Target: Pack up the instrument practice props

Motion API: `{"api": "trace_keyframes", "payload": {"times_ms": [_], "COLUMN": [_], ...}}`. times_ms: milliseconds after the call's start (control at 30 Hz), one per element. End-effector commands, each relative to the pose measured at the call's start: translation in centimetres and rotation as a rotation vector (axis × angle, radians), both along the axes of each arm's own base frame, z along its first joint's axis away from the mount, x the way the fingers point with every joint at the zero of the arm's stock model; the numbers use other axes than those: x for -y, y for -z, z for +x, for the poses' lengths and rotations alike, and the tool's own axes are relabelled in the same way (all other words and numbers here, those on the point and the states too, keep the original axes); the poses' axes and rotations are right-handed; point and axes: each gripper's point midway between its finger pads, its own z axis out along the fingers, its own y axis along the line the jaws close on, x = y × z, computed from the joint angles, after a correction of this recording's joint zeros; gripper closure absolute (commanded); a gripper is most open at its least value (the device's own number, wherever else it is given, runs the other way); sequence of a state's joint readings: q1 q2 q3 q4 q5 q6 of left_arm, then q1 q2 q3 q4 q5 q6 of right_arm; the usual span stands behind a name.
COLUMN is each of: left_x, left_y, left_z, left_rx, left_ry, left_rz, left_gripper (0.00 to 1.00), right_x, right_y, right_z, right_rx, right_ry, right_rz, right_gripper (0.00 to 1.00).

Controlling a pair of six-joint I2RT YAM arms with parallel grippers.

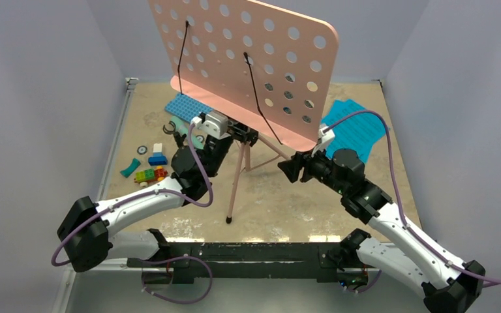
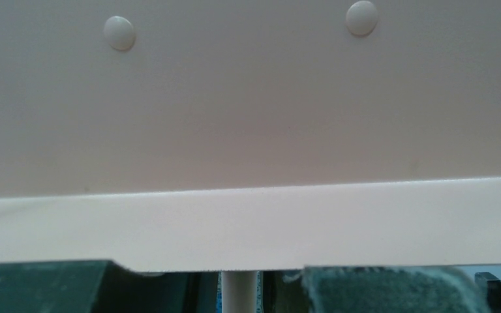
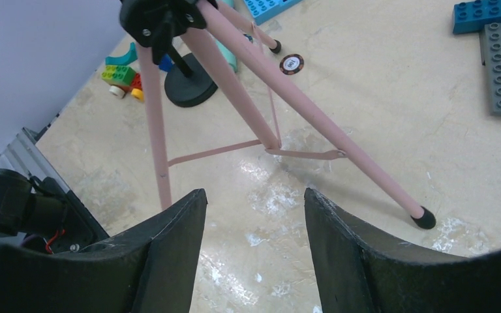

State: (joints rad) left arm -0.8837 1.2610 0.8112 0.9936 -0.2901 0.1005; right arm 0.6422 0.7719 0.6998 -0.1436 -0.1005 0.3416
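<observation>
Two grippers flank the upright music stand: the left gripper sits at its hub (pinching or not, I cannot tell); the right gripper, spread, faces its legs.

The small round disc bears a white mark, perhaps lettering, unreadable.

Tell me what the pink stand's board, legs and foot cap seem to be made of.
Board: probably painted sheet metal, possibly plastic; thin, evenly punched, matte pink.
Legs: slim tubes, likely painted metal; uniform pink with soft highlights.
Foot cap: black, rounded, dull; looks like rubber.
</observation>
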Motion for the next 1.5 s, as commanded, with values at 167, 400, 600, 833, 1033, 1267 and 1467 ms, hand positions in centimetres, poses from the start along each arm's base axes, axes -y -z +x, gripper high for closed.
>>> {"api": "trace_keyframes", "payload": {"times_ms": [167, 400, 600, 833, 1033, 1267, 1467], "left_x": [0.3, -0.1, 0.4, 0.7, 0.7, 1.1, 0.7], "left_y": [10.8, 11.4, 6.8, 6.9, 10.7, 15.5, 18.1], "left_z": [-0.4, -0.5, -0.6, -1.2, -1.3, -1.9, -2.8], "left_rx": [-0.271, -0.29, -0.258, -0.376, -0.451, -0.505, -0.551], "left_ry": [0.036, 0.026, 0.051, 0.089, 0.085, 0.09, 0.081], "left_rz": [0.208, 0.227, 0.199, 0.204, 0.238, 0.252, 0.262], "left_gripper": [1.0, 1.0, 1.0, 1.0, 1.0, 1.0, 1.0], "right_x": [-0.8, -1.5, -1.5, -1.2, -1.1, -0.8, -0.7], "right_y": [0.3, 0.0, -1.4, -1.4, -1.0, -0.9, -0.1], "right_z": [0.3, 0.1, 0.1, -0.3, -0.4, -0.6, -0.7], "right_rx": [0.102, 0.108, 0.13, 0.14, 0.132, 0.134, 0.126], "right_ry": [-0.038, -0.075, -0.08, -0.082, -0.078, -0.065, -0.066], "right_rz": [0.046, 0.052, 0.057, 0.064, 0.073, 0.075, 0.066], "right_gripper": [0.37, 0.36, 0.35, 0.35, 0.35, 0.35, 0.35]}}
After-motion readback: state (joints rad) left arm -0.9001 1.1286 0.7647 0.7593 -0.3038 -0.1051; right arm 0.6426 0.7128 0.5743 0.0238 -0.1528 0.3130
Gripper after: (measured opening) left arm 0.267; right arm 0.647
